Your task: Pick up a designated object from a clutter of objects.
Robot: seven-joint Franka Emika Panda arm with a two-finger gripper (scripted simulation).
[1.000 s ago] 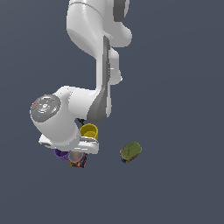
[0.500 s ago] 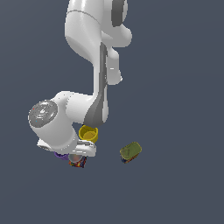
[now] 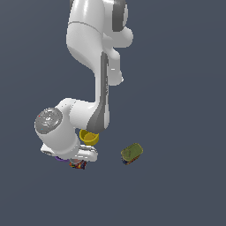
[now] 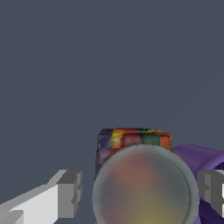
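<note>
One multicoloured can between spread pincer fingers, untouched, one purple cup beside, one yellow cup, one green-topped can

A plain dark grey-blue floor is seen, and the clutter is carried directly on it: a yellow cup, a green-topped can well apart, the multicoloured can and, just beside it, a purple cup.

Two cans on the grey floor: one w/ a multicoloured label and silver top, one green-topped. Two cups: one yellow, one purple. One white robot arm, w/ one gripper. Approx. four loose items total.
</note>
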